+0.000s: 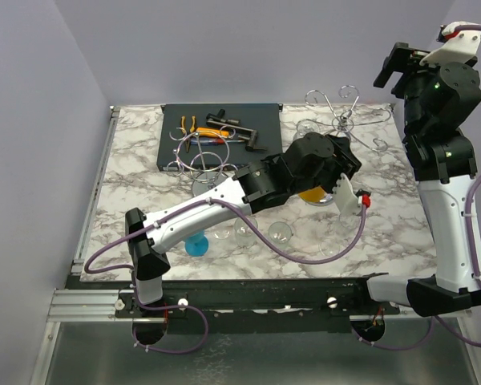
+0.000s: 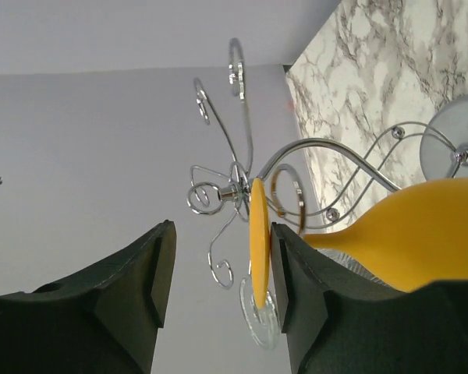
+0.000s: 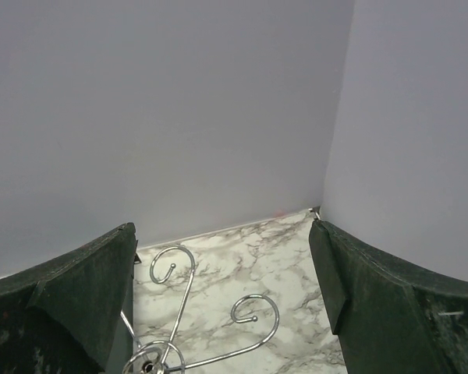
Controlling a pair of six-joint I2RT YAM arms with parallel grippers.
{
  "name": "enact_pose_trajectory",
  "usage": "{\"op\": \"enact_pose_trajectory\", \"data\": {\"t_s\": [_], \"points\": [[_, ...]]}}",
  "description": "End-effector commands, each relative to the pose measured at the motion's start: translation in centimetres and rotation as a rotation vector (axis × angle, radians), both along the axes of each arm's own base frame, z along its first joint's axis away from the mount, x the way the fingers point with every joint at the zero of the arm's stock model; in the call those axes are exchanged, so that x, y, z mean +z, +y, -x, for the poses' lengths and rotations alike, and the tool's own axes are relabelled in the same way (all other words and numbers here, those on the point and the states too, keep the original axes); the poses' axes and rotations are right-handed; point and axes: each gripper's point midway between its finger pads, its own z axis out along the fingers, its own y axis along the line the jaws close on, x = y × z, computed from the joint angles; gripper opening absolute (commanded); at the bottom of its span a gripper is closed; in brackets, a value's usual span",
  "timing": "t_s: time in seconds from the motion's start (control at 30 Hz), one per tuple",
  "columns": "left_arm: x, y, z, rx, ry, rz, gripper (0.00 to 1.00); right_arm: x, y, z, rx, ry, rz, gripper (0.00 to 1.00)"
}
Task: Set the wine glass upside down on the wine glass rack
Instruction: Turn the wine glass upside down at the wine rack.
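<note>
A yellow wine glass (image 2: 421, 234) hangs upside down with its foot between my left gripper's (image 2: 218, 261) fingers. Its flat foot (image 2: 258, 241) rests against the right finger (image 2: 296, 280), with a wide gap to the left finger. The gripper is open. The chrome wine glass rack (image 2: 234, 191) with curled arms is just beyond the foot, and one arm loops round the stem area. In the top view the glass (image 1: 313, 194) shows under the left gripper (image 1: 343, 160), next to the rack (image 1: 341, 120). My right gripper (image 1: 401, 68) is raised high, open and empty, above the rack (image 3: 179, 312).
A clear glass foot (image 2: 261, 315) hangs behind the yellow one. A blue glass (image 1: 196, 243) and clear glasses (image 1: 279, 233) lie near the table's front. A dark tray of tools (image 1: 216, 132) and wire loops (image 1: 194, 156) sit at the back left. Walls close the back and sides.
</note>
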Motion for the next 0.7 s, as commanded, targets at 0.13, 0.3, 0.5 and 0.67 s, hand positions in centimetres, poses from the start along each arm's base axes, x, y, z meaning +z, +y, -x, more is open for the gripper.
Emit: {"op": "enact_pose_trajectory", "data": {"t_s": [0.13, 0.3, 0.5, 0.67], "points": [[3.9, 1.7, 1.7, 0.041, 0.191, 0.184, 0.63, -0.7, 0.8, -0.6, 0.053, 0.046, 0.030, 1.00], [5.9, 4.1, 3.1, 0.092, 0.367, 0.331, 0.66, -2.2, 3.2, -2.0, 0.194, 0.138, 0.078, 1.00], [8.5, 7.5, 4.2, 0.130, 0.501, 0.477, 0.67, -4.3, 5.5, -2.7, 0.345, 0.245, 0.127, 1.00], [9.2, 9.9, 2.5, 0.191, 0.548, 0.547, 0.67, -7.4, 5.8, -3.7, 0.402, 0.321, 0.103, 1.00]]}}
